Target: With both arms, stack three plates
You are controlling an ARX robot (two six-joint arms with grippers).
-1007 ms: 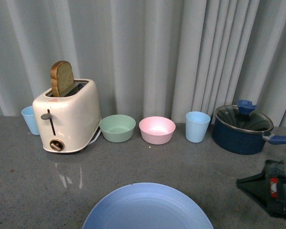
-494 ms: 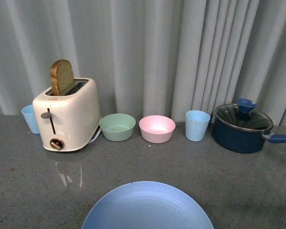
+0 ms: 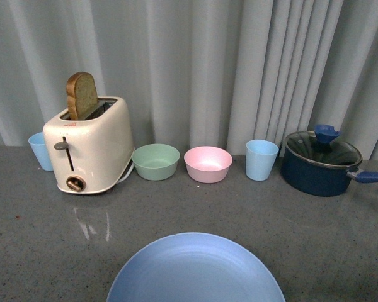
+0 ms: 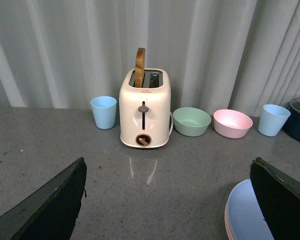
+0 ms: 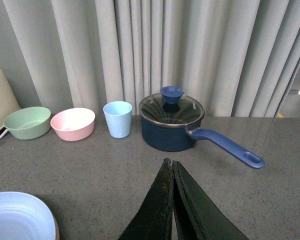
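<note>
The light blue plate (image 3: 195, 270) lies at the front middle of the grey table. In the left wrist view it (image 4: 247, 212) tops a stack, with a pink plate's rim (image 4: 226, 220) showing under it. In the right wrist view the blue plate (image 5: 15, 217) has a beige-brown rim (image 5: 56, 229) beneath it. My left gripper (image 4: 170, 170) is open and empty, just left of the stack. My right gripper (image 5: 169, 162) is shut and empty, to the right of the stack. Neither arm shows in the front view.
Along the curtain at the back stand a light blue cup (image 3: 40, 151), a cream toaster (image 3: 88, 151) with a slice of bread, a green bowl (image 3: 155, 162), a pink bowl (image 3: 208, 163), another blue cup (image 3: 261, 159) and a dark blue lidded saucepan (image 3: 321, 163) with its handle pointing right.
My right gripper was at the front view's right edge a second ago and has since left that view. The view has shifted slightly; the plate stays in place.
</note>
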